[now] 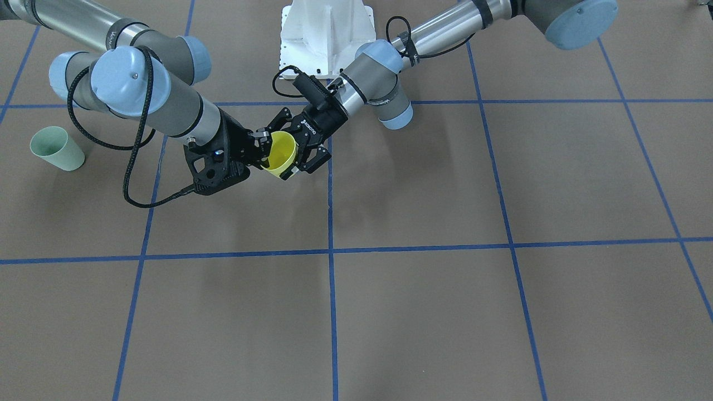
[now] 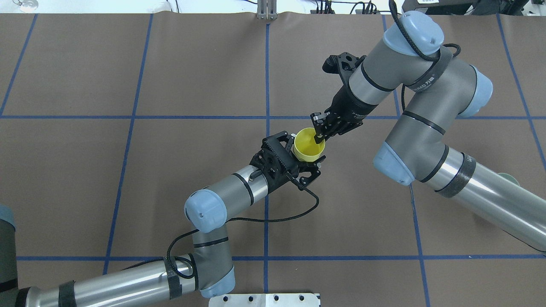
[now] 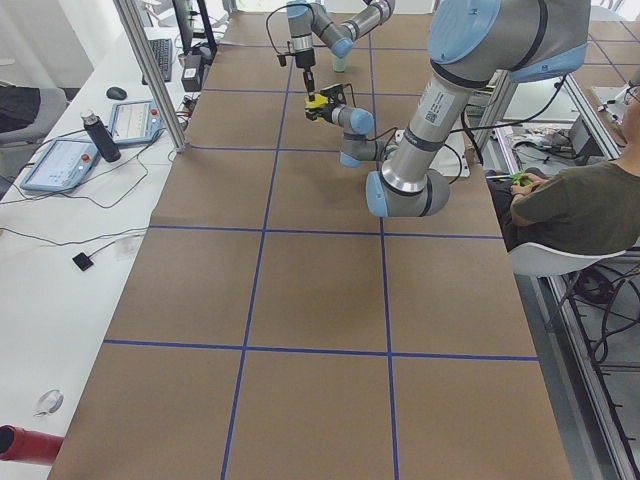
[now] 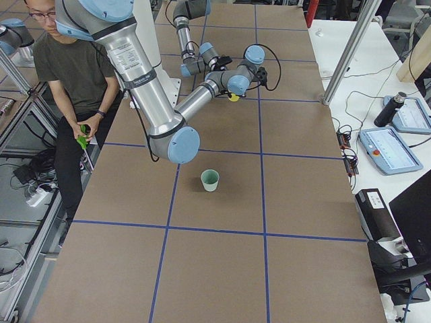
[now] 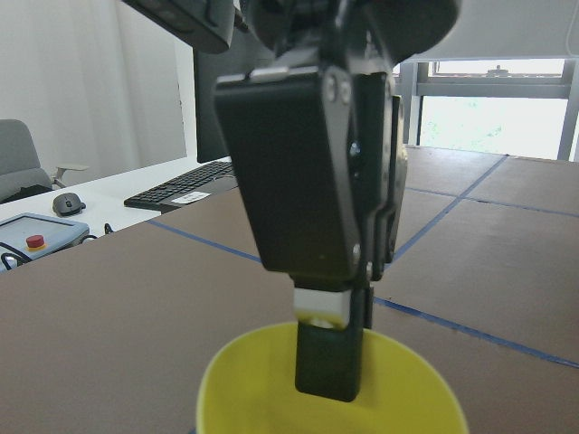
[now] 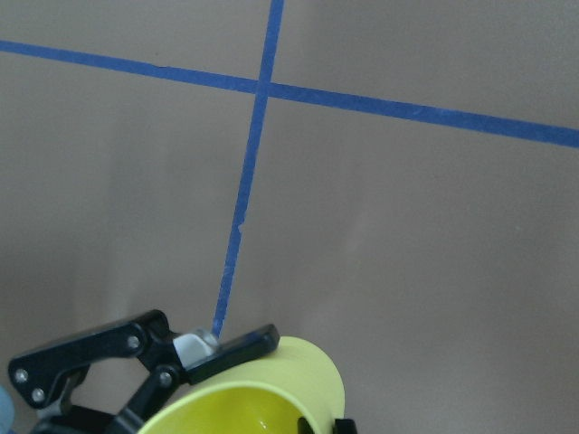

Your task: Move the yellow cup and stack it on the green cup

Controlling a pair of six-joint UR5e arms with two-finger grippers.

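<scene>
Mid-air handover above the table's middle: the yellow cup (image 2: 308, 147) sits tilted in the left gripper (image 2: 303, 150), its jaws clamped around the body, while the right gripper (image 2: 319, 135) dips one finger inside the rim and pinches the wall. Best play, I'd judge: make sure the right's pinch is firm before the left lets go, then carry the cup level to the green cup (image 1: 55, 148), standing well apart on the robot's right. The right's outer finger is hard to make out, and both wrist views cut off the cup's base.
</scene>
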